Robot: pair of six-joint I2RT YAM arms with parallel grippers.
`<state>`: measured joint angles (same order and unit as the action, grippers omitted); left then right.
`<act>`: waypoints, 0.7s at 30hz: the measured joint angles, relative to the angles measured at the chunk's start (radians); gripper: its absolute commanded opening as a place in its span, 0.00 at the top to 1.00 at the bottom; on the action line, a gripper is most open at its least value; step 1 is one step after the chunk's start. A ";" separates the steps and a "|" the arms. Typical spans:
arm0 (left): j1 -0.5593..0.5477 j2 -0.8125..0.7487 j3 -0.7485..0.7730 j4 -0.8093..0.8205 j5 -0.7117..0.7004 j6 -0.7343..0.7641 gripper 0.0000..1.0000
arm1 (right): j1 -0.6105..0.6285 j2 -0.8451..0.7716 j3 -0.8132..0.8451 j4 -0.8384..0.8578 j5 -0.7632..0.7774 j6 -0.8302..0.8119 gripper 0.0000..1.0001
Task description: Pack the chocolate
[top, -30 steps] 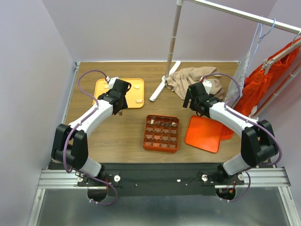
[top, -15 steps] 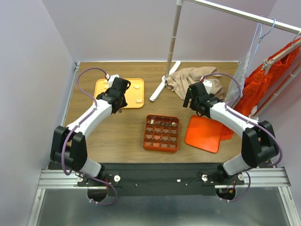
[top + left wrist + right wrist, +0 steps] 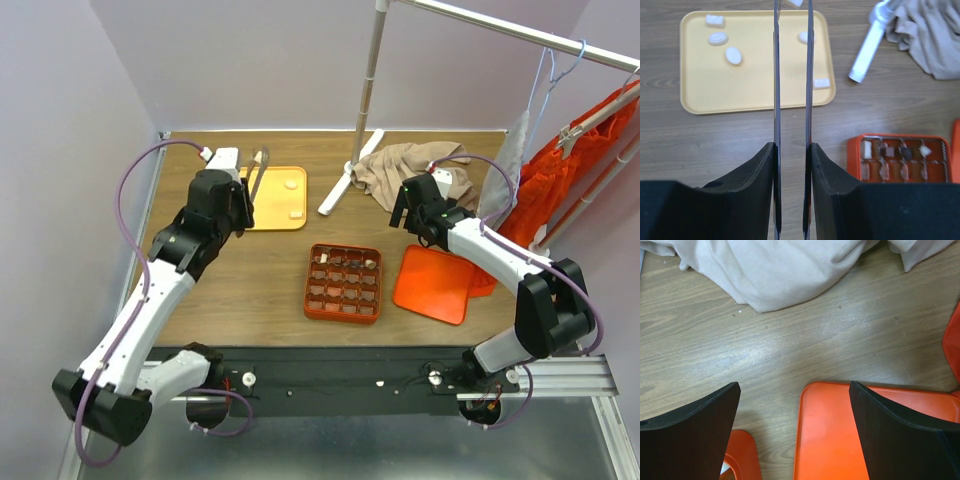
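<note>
Left of the box (image 3: 343, 283) and beyond it, above the yellow tray (image 3: 700, 100): left hand (image 3: 262, 156) raised, nearly shut, gripping a pair of tongs. Box rightward and nearer the bases from that hand; chocolate (image 3: 733, 55) lying on the tray. Right hand (image 3: 794, 390) gaping, empty, over the orange tray (image 3: 840, 440) right of the box, nearer it

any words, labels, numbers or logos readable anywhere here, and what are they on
None: no text can be read in any view.
The yellow tray, the chocolates on it, the orange gridded box, the flat orange tray and the beige cloth all show plain, unprinted surfaces.
</note>
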<state>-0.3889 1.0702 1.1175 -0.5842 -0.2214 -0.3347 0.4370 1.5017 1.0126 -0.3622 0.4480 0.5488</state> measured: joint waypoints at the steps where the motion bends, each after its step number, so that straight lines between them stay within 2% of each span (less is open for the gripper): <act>1: -0.008 -0.031 0.000 -0.010 0.029 0.023 1.00 | 0.000 0.000 0.000 0.000 0.000 0.000 0.01; 10: -0.103 -0.148 -0.014 -0.119 0.156 0.074 1.00 | 0.000 0.000 0.000 0.000 0.000 0.000 0.01; 21: -0.374 -0.184 -0.055 -0.235 0.185 -0.065 1.00 | 0.000 0.000 0.000 0.000 0.000 0.000 0.01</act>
<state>-0.7631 0.8860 1.0626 -0.8188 -0.0364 -0.3996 0.4370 1.5017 1.0126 -0.3622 0.4477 0.5491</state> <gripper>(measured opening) 0.402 0.987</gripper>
